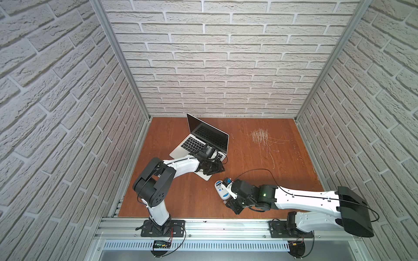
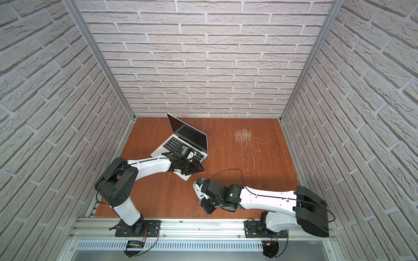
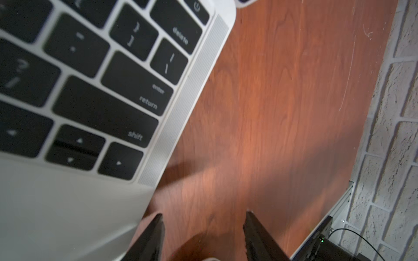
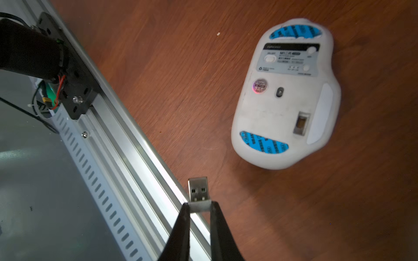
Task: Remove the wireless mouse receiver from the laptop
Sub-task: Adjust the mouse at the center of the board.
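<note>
The wireless mouse receiver (image 4: 198, 189) is seen unplugged and well clear of the laptop (image 1: 181, 152). It is pinched by its plastic end between the nearly closed jaws of the right gripper (image 4: 199, 206), with the metal plug pointing outward. A white mouse (image 4: 285, 97) is laid underside up on the wooden table (image 1: 181, 198) near the laptop's front corner, and the receiver is held a little farther from the laptop than that. The left gripper (image 3: 203, 217) is held just off the laptop's right edge by the palm rest, its jaws partly open with nothing between them.
</note>
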Controlling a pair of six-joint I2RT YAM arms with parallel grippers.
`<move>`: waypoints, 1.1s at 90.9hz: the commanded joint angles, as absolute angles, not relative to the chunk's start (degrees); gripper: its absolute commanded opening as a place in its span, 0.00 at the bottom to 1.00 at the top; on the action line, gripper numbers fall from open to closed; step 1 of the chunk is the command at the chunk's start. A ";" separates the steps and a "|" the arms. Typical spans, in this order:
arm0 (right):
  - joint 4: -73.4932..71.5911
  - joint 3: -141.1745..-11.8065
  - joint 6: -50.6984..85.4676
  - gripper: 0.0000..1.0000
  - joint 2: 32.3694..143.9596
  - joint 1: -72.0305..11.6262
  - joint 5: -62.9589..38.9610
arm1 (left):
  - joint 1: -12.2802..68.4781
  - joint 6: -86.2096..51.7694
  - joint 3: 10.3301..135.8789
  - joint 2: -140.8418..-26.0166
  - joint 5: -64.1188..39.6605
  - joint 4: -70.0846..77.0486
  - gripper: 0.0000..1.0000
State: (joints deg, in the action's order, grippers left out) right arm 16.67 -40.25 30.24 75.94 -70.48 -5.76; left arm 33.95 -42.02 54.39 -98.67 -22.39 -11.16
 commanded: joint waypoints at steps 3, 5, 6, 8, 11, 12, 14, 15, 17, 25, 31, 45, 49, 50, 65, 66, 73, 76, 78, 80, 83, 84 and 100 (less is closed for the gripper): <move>11.14 -42.44 29.50 0.03 80.24 -71.60 -7.00 | 35.22 -42.45 52.75 -98.61 -22.80 -9.10 0.57; 10.30 -42.67 29.30 0.03 80.81 -71.80 -7.46 | 35.28 -42.60 52.34 -98.61 -22.77 -9.09 0.57; 9.85 -42.78 29.24 0.03 81.06 -71.85 -7.64 | 35.35 -42.70 52.14 -98.61 -22.77 -8.98 0.57; 9.03 -42.95 29.17 0.03 81.70 -71.99 -7.87 | 35.34 -42.98 51.66 -98.57 -22.76 -8.75 0.56; 8.35 -43.36 29.13 0.03 82.56 -72.04 -7.89 | 35.35 -43.53 50.89 -98.45 -22.82 -8.14 0.55; 8.22 -43.70 29.11 0.03 82.98 -72.05 -7.86 | 35.34 -43.69 50.67 -98.36 -22.88 -7.94 0.54; 8.29 -44.12 29.05 0.03 83.81 -72.07 -7.83 | 35.33 -44.04 50.06 -98.22 -22.97 -7.41 0.54; 8.37 -44.47 28.90 0.03 84.31 -72.07 -7.78 | 35.33 -44.17 49.73 -98.15 -23.00 -7.18 0.54; 8.92 -45.26 28.54 0.03 85.13 -72.07 -7.59 | 35.38 -44.42 49.26 -98.04 -23.17 -6.80 0.53; 11.93 -47.41 27.38 0.03 87.97 -72.09 -5.03 | 35.35 -45.31 47.40 -97.21 -23.15 -6.09 0.53; 13.38 -48.13 27.01 0.03 89.08 -72.07 -3.24 | 35.46 -46.12 45.94 -96.54 -23.17 -5.49 0.53; 16.15 -48.08 26.43 0.03 90.62 -71.99 -0.79 | 36.06 -47.34 43.21 -94.29 -22.41 -4.81 0.53; 16.71 -48.00 26.39 0.03 90.65 -71.98 -0.31 | 36.17 -47.80 42.38 -93.82 -22.16 -4.44 0.53; 16.79 -47.95 26.47 0.03 90.63 -71.98 -0.15 | 36.19 -47.85 42.20 -93.67 -22.16 -4.33 0.53; 18.29 -47.92 27.16 0.03 90.21 -71.01 1.58 | 37.00 -48.89 41.16 -92.75 -21.45 -3.94 0.53; 18.33 -47.91 27.20 0.03 90.19 -70.97 1.67 | 37.05 -48.88 41.15 -92.70 -21.41 -3.90 0.53; 18.41 -47.90 27.13 0.03 90.05 -70.68 1.59 | 37.46 -49.04 41.02 -92.54 -21.27 -4.03 0.53; 18.70 -47.90 27.08 0.03 89.96 -70.62 1.78 | 37.61 -49.10 41.04 -92.40 -21.14 -4.12 0.53; 18.85 -47.90 27.01 0.03 89.88 -70.52 1.90 | 37.75 -49.12 40.98 -92.29 -21.02 -4.19 0.53; 18.95 -47.83 26.88 0.03 89.73 -70.39 1.92 | 37.78 -49.13 40.90 -92.20 -20.90 -4.28 0.53; 19.06 -47.80 26.76 0.03 89.50 -70.21 2.00 | 37.90 -49.13 40.81 -91.98 -20.79 -4.43 0.53; 19.06 -47.72 26.78 0.03 89.40 -70.17 2.05 | 37.89 -49.13 40.75 -91.91 -20.72 -4.41 0.53; 19.84 -47.16 26.94 0.03 88.74 -69.15 2.76 | 38.54 -49.56 39.86 -90.90 -20.20 -4.54 0.53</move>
State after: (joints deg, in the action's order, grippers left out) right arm 18.68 -47.37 27.05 90.43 -70.08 0.99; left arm 37.76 -49.30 41.93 -91.74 -21.67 -1.91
